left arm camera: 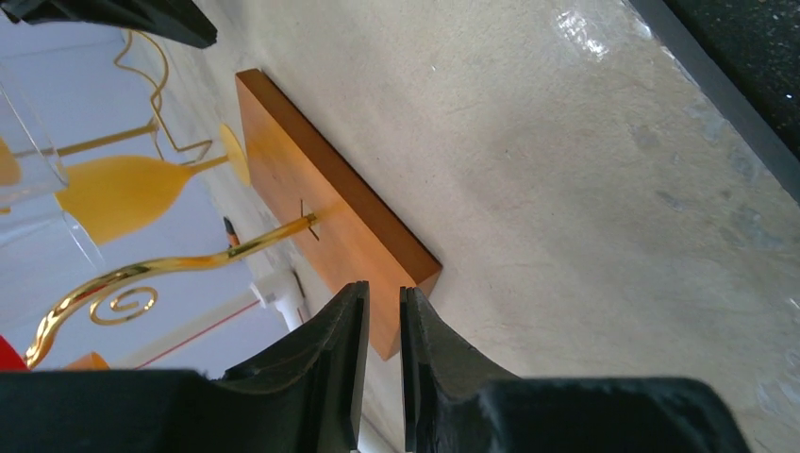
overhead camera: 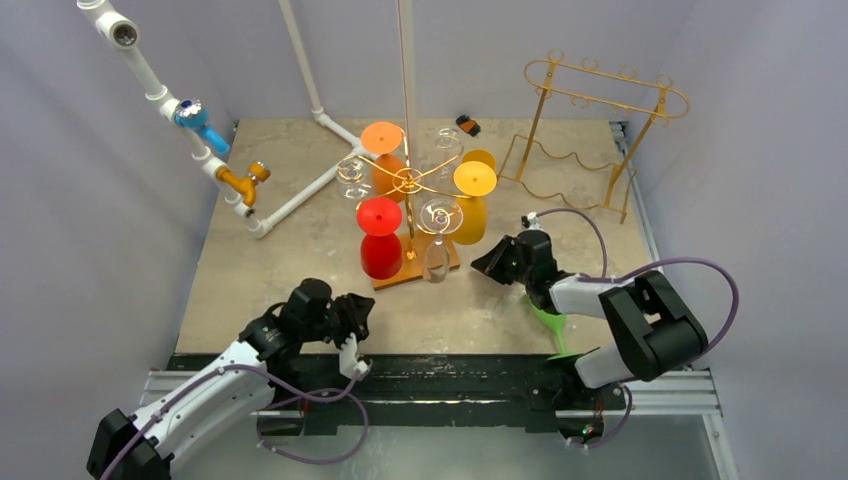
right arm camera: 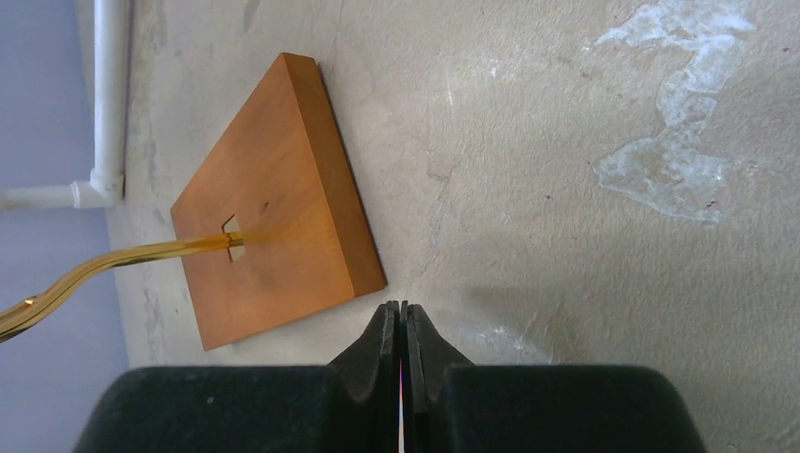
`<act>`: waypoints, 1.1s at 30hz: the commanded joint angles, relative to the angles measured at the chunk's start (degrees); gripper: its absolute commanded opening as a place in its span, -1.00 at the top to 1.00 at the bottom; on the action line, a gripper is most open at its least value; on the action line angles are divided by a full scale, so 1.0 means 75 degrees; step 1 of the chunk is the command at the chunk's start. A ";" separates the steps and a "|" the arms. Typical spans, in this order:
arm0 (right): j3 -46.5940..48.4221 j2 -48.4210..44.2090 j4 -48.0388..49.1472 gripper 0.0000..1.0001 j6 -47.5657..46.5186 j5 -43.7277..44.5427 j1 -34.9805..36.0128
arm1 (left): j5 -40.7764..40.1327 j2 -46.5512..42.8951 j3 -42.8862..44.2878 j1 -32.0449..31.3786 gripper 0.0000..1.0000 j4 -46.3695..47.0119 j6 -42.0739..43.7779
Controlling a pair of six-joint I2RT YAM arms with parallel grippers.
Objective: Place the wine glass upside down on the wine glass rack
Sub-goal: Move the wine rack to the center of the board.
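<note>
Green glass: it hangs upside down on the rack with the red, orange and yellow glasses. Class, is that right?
No. The green glass is off the rack, on the table under the right arm: see the top view. The red glass, orange glass and yellow glass hang there.

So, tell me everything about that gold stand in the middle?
A wine glass rack: a thin gold metal pole rising upright from a flat wooden base on the table, with curled wire arms. A red glass, an orange glass, a yellow glass and clear glasses hang upside down from them.
</note>
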 commanded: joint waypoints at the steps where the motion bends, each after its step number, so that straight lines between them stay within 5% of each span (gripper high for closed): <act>1: 0.0329 0.0202 0.0650 1.00 0.0185 -0.0036 0.0036 | 0.1007 0.0573 -0.0390 -0.0010 0.55 0.1806 0.0601; 19: 0.0612 0.1194 0.1405 1.00 0.0575 -0.0116 0.0399 | 0.0282 0.4202 -0.0392 -0.0244 0.54 0.4598 0.1014; 33: 0.1414 0.2203 0.2170 1.00 0.1273 0.0057 0.1111 | -0.1581 0.4878 -0.0071 -0.0245 0.56 0.4921 0.0404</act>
